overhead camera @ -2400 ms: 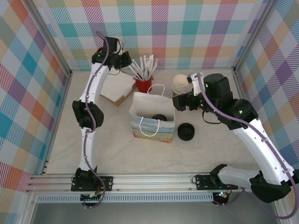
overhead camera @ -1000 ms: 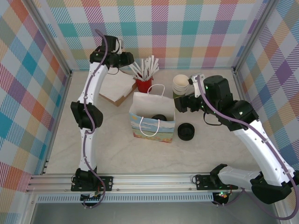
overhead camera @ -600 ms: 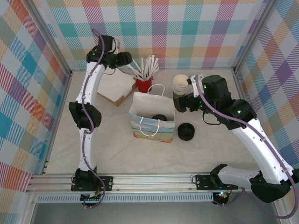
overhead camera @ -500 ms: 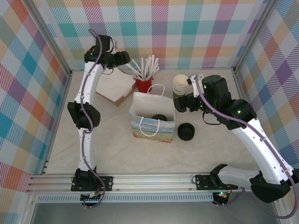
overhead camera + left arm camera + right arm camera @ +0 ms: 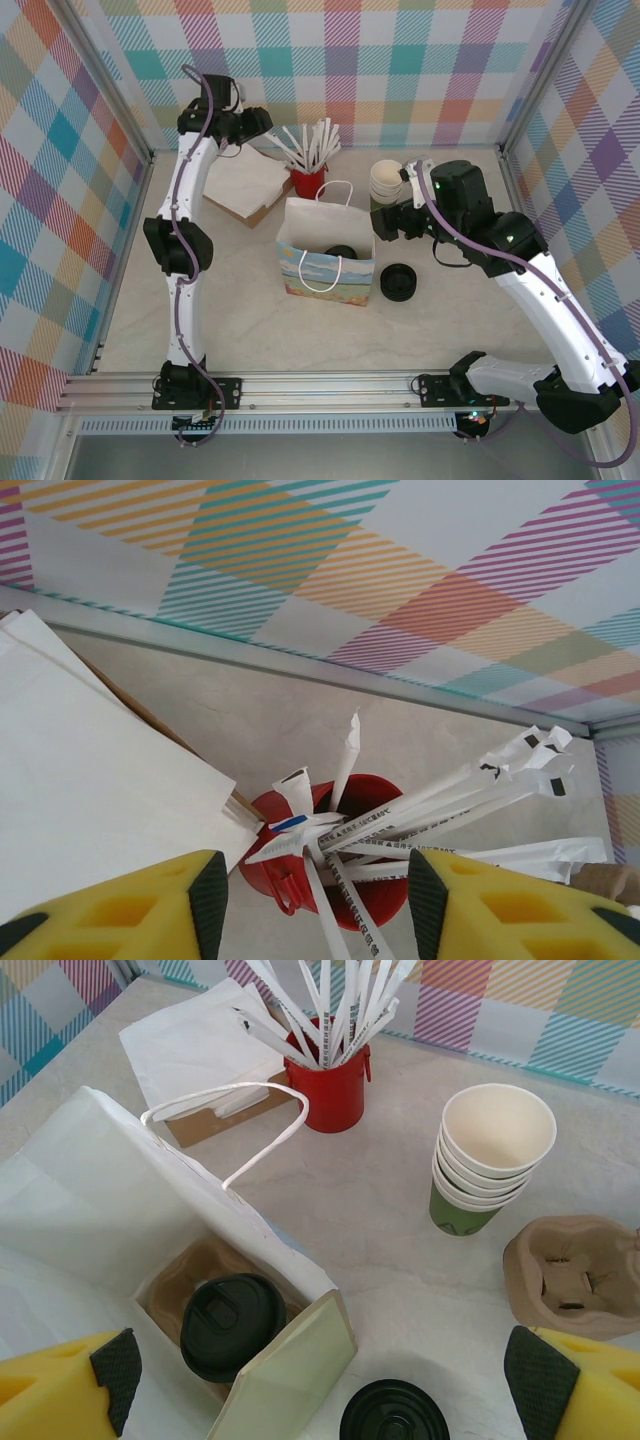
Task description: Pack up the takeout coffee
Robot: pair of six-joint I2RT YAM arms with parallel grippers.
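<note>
Left arm (image 5: 187,195) reaches up the left side to the far left corner, wrist turned right. Left gripper (image 5: 317,905): jaws apart, no grip. Right arm (image 5: 555,300) bends toward centre. Right gripper (image 5: 320,1380): jaws wide apart, angled downward, no grip.

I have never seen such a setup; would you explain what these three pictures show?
Two white robot arms are bolted at a table's near edge. One picture looks down from above; the others come from a camera on each wrist, with yellow fingers. On the table: a white paper bag, a red cup of wrapped straws, a stack of green paper cups, white napkins, a brown pulp carrier and a black round lid. Inside the bag sits something black-lidded. The left gripper is open by the straws, the right gripper open by the bag; neither holds anything.
</note>
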